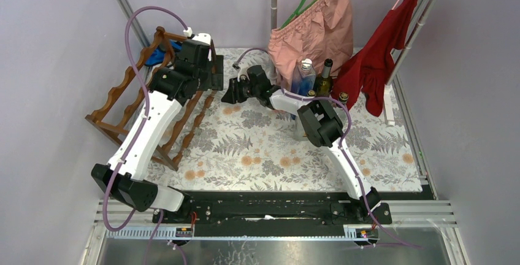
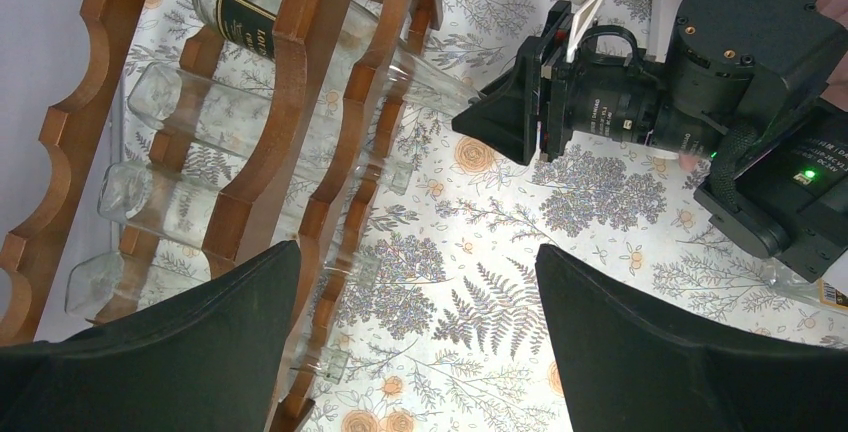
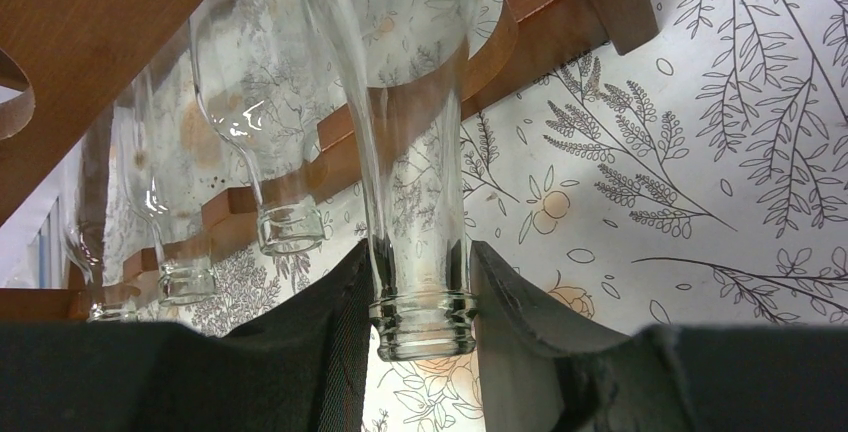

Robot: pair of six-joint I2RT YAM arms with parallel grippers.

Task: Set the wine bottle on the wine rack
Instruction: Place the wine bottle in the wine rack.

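Note:
The wine rack [image 1: 119, 102] is a reddish-brown scalloped wooden frame at the table's left; it also shows in the left wrist view [image 2: 290, 102]. A clear wine bottle [image 2: 245, 17] with a black label lies in its top cradle, neck pointing right. My right gripper [image 3: 422, 297] is shut on that neck just behind the lip, and from above it [image 1: 232, 91] sits beside the rack. Three more clear bottles [image 2: 190, 112] lie in lower cradles. My left gripper [image 2: 420, 352] hangs open over the rack's right rail and the floral cloth, holding nothing.
A clear bottle [image 1: 305, 75], a dark green bottle [image 1: 325, 78] and another bottle top [image 1: 343, 98] stand at the back right. Pink shorts [image 1: 316, 26] and a red cloth [image 1: 380, 56] hang behind them. A blue object [image 1: 160, 55] sits behind the rack.

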